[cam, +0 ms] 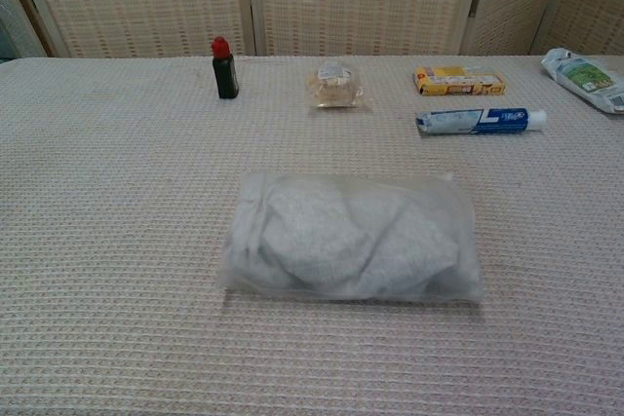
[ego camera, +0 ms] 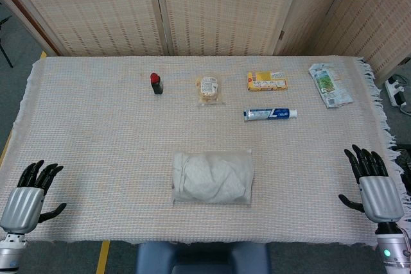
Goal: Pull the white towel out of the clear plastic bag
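bag: clear plastic bag (ego camera: 212,178) lies flat near the middle of the front edge of the surface (ego camera: 96,133), long axis running left-right, parallel to that edge
towel: white towel (cam: 356,239) crumpled inside the bag, fills most of it; which end of the bag is open, cannot tell
left hand: left hand (ego camera: 29,196) at the front-left corner, fingers spread, holding nothing, well apart from the bag
right hand: right hand (ego camera: 374,184) at the front-right corner, fingers spread, holding nothing, well apart from the bag
back row: small dark bottle (ego camera: 156,83) with red cap, upright; snack packet (ego camera: 209,90); yellow box (ego camera: 266,81); green-white pouch (ego camera: 331,85) near the back-right corner
toothpaste: tube (ego camera: 270,114) just in front of the yellow box, lying left-right, cap to the right
obstructions: bare cloth between each hand and the bag
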Robot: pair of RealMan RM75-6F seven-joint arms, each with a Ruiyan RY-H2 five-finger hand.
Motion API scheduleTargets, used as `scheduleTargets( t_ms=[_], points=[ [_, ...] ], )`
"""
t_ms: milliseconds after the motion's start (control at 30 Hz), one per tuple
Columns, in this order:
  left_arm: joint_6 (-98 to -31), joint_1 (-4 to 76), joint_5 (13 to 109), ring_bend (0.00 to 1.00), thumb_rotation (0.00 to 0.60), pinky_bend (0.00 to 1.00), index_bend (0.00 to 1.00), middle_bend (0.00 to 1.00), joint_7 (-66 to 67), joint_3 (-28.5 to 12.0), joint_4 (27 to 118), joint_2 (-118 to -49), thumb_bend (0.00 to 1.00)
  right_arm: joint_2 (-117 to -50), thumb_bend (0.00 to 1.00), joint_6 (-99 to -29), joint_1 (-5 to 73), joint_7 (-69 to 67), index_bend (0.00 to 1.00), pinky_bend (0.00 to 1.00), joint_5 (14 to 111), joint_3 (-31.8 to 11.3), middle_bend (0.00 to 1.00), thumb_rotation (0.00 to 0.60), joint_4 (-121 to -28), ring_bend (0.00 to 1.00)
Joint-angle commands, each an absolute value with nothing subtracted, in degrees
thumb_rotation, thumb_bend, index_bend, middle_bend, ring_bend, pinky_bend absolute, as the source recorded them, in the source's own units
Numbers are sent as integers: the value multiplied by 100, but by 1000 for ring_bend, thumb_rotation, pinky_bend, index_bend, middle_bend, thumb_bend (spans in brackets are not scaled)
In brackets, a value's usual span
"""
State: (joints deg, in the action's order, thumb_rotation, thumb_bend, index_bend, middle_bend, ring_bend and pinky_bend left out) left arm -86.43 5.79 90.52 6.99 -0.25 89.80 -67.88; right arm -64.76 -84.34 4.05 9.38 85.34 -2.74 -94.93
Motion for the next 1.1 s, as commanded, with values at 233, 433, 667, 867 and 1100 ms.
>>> scheduleTargets(
  t_ms=[233, 433, 667, 867, 1100],
  points=[
    [-8509, 627, 9274, 74, 584, 161, 207, 218, 482, 147, 9076, -6833, 205, -6463, 6, -8453, 392, 950, 0, 0, 8592, -248, 0, 600, -9487, 0],
    [-8703, 707, 10064, 481, 590, 628, 299, 691, -82, 414, 8943, -7079, 203, -6470, 6, -8486, 367, 1019, 0, 0, 8606, -238, 0, 600, -9495, 0],
    [-8923, 858, 10750, 990, 600, 1000, 447, 1000, -295, 513, 8227, -8011, 238, -6525, 4, -8372, 410, 1114, 0, 0, 8542, -243, 0, 600, -9497, 0],
    [-8686, 1039, 10769, 1000, 600, 1000, 518, 1000, -229, 469, 7812, -8738, 291, -6547, 5, -8319, 413, 1254, 0, 0, 8514, -216, 0, 600, -9513, 0],
    [-8508, 1144, 10701, 1000, 600, 1000, 493, 1000, 309, 379, 7381, -9488, 321, -6553, 6, -8173, 452, 1313, 0, 0, 8377, -227, 0, 600, -9519, 0]
  ],
)
